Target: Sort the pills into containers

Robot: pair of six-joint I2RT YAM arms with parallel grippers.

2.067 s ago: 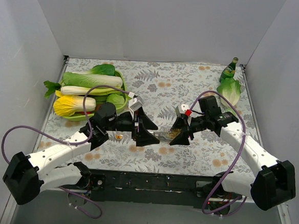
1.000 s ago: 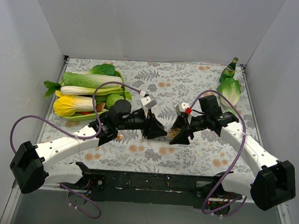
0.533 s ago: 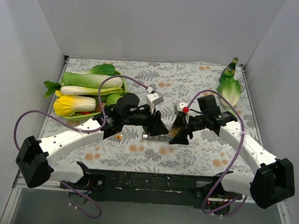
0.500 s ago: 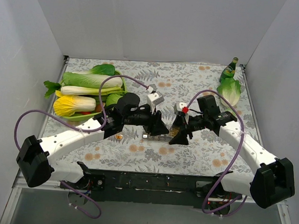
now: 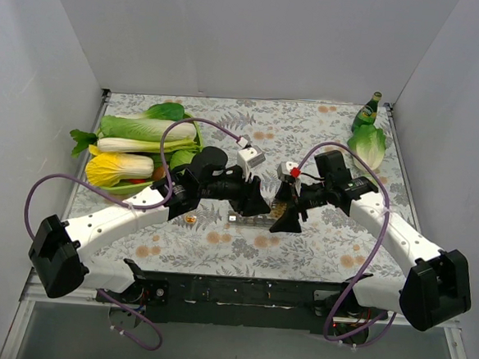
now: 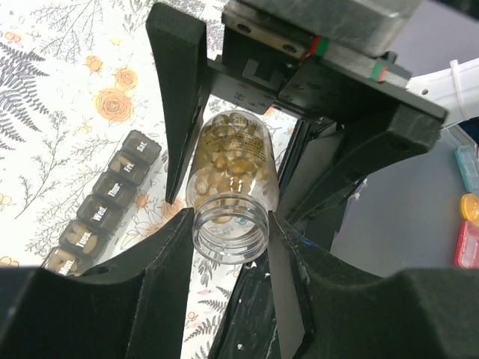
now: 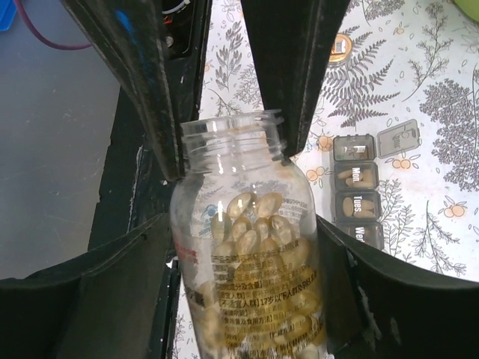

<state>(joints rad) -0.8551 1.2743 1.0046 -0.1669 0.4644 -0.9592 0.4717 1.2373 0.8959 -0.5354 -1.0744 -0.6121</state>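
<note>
A clear bottle (image 5: 275,207) full of yellow-brown pills (image 7: 258,232) hangs between both grippers above the table, its mouth uncapped. My left gripper (image 6: 228,241) is shut on the bottle's threaded neck (image 6: 228,232). My right gripper (image 7: 243,224) stands open around the bottle's body (image 7: 247,284), with only slim gaps beside its fingers (image 7: 135,269). The containers (image 6: 101,213), a grey strip of day-labelled compartments, lie on the floral cloth just below the bottle. Two of the compartments (image 7: 352,191) hold pills, and the end lid (image 7: 397,138) is flipped open.
A small round orange-brown cap (image 5: 190,219) lies left of the strip. A green tray (image 5: 195,131) of leafy cabbages (image 5: 134,152) fills the back left. A green bottle (image 5: 367,111) and a lettuce leaf (image 5: 367,144) stand at the back right. The black front rail (image 5: 240,290) runs along the near edge.
My left arm has swung forward and to the right, and closed on the bottle's neck. My right gripper's jaws have widened off the bottle's body.
</note>
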